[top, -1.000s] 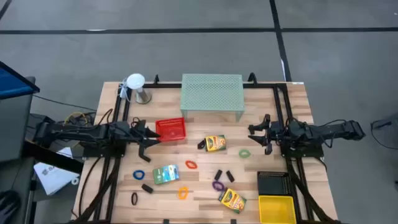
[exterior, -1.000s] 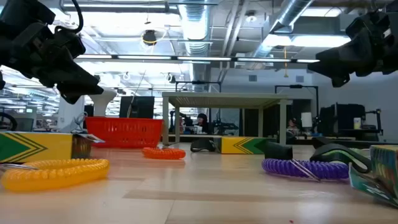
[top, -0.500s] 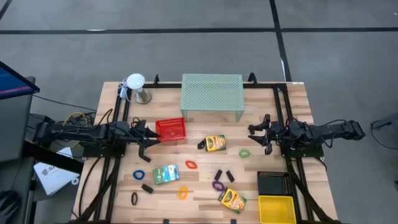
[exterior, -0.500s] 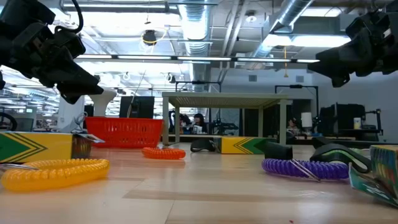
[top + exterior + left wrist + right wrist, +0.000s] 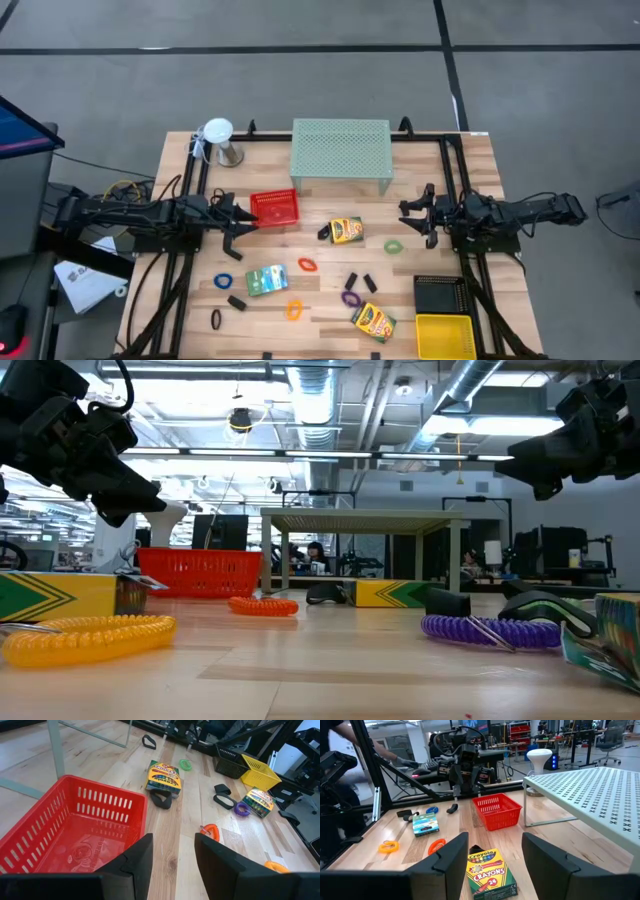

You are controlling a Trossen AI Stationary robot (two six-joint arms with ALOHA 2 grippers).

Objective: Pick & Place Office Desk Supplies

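Two yellow-green crayon boxes lie flat on the table, one [image 5: 346, 231] near the middle, one [image 5: 373, 321] toward the near edge. A green card pack [image 5: 267, 280] lies left of the middle. Coloured elastic loops [image 5: 307, 265] and black clips [image 5: 360, 283] are scattered around them. My left gripper [image 5: 240, 222] hovers open beside the red tray [image 5: 274, 208]; in the left wrist view [image 5: 172, 851] its fingers stand above the tray's corner. My right gripper [image 5: 408, 220] hovers open right of the middle crayon box [image 5: 488, 872], near a green loop [image 5: 394, 246].
A mint-green mesh shelf [image 5: 341, 150] stands at the far edge. A white lamp-like object [image 5: 219, 138] stands at the far left corner. A black tray [image 5: 442, 296] and a yellow tray [image 5: 445, 334] sit at the near right corner. Black rails run along both table sides.
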